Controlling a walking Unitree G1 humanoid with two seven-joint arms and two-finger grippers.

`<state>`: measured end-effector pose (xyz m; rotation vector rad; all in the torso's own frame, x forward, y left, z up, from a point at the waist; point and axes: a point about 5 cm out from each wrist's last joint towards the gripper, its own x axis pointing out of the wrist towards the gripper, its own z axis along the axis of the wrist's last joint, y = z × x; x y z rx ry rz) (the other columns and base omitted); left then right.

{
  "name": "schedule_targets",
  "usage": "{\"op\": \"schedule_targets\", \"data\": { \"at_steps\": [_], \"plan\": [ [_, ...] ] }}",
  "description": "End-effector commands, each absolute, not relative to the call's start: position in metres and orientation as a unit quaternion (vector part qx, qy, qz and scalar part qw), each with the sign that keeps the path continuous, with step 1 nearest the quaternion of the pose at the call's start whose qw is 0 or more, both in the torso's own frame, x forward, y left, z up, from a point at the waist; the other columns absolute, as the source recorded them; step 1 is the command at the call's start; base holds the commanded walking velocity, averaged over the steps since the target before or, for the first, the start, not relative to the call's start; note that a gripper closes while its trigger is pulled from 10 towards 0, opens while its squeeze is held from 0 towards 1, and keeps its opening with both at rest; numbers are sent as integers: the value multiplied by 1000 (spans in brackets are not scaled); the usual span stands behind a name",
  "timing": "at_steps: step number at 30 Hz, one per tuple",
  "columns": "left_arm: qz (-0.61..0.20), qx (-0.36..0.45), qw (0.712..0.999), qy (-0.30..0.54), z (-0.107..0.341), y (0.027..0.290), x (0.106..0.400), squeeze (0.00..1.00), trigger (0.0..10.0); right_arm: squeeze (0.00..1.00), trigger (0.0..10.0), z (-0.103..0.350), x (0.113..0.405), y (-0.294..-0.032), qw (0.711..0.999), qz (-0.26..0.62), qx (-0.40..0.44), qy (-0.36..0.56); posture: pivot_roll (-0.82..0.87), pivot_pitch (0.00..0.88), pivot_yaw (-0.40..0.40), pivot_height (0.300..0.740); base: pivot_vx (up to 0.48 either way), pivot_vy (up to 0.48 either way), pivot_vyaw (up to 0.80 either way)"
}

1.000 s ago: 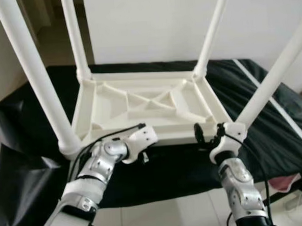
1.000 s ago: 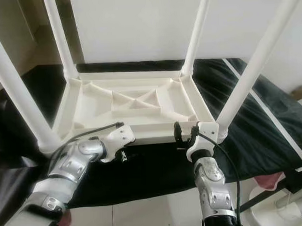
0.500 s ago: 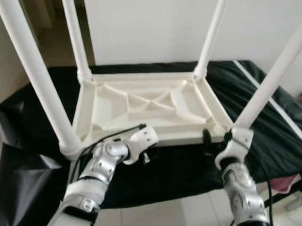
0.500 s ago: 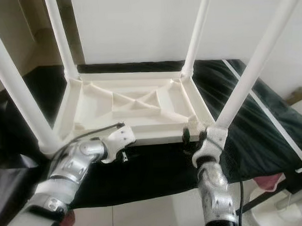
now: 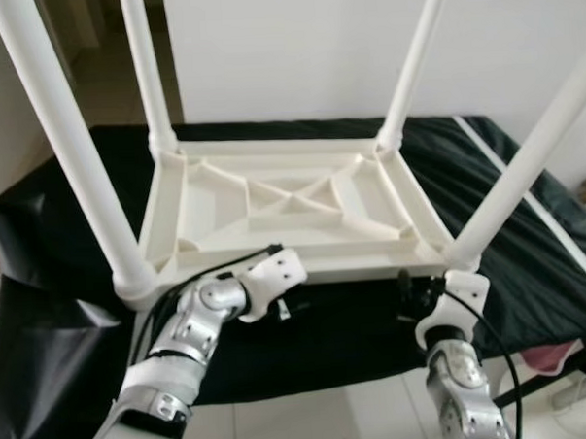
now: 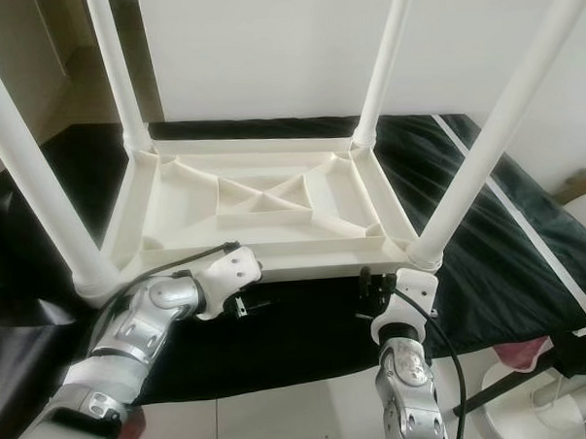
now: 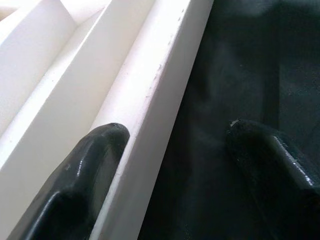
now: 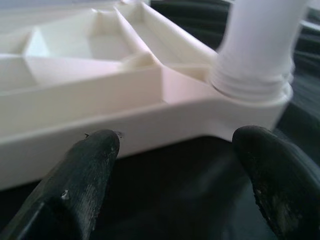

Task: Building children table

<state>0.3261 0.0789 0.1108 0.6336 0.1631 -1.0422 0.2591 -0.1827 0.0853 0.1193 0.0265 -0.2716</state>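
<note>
A white plastic children's table lies upside down on a black cloth, its underside ribs facing up. All its legs stand upright, among them the near left leg and the near right leg. My left gripper is at the near rim, open. In the left wrist view the left gripper straddles the rim, with one finger against its inner side. My right gripper hangs open just below the near right corner. In the right wrist view the right gripper faces the corner's leg socket.
A white wall stands behind the table. A thin white strip lies on the cloth to the right. A pink thing and a white object sit low at the right, over the tiled floor.
My right gripper has dropped from the near rim beside the corner leg to below the corner, coming back toward me. The left gripper has barely moved.
</note>
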Motion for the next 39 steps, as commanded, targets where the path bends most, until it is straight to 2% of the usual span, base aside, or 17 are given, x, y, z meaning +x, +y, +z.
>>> {"op": "schedule_targets", "data": {
  "at_steps": [1, 6, 14, 21, 29, 32, 37, 39],
  "plan": [
    [-427, 312, 846, 60, 107, 85, 329, 0, 10000, 0, 10000, 76, 256, -189, 985, -156, 65, 38, 74, 0, -78, 740, 0, 0, 0],
    [-450, 312, 834, 74, 101, 88, 321, 0, 10000, 0, 10000, 73, 257, -189, 983, -163, 70, 45, 81, 0, -76, 740, 0, 0, 0],
    [-486, 299, 818, 79, 94, 78, 305, 0, 10000, 0, 10000, 68, 267, -192, 981, -167, 77, 59, 91, 0, -76, 740, 0, 0, 0],
    [-533, 266, 802, 54, 98, 45, 285, 0, 10000, 0, 10000, 78, 294, -229, 980, -188, 52, 51, 106, 0, -84, 740, 0, 0, 0],
    [-548, 241, 800, 42, 101, 18, 277, 0, 10000, 0, 10000, 96, 316, -248, 978, -200, 40, 29, 106, 0, -77, 740, 0, 0, 0],
    [-541, 225, 810, 19, 111, 3, 278, 0, 10000, 0, 10000, 103, 323, -250, 979, -199, 37, 20, 116, 0, -85, 740, 0, 0, 0],
    [-527, 205, 825, 2, 121, 3, 280, 0, 10000, 0, 10000, 102, 323, -249, 980, -196, 35, 15, 117, 0, -88, 740, 0, 0, 0],
    [-508, 148, 848, -20, 139, 9, 284, 0, 10000, 0, 10000, 98, 318, -247, 980, -195, 32, 14, 117, 0, -88, 740, 0, 0, 0]
  ]
}}
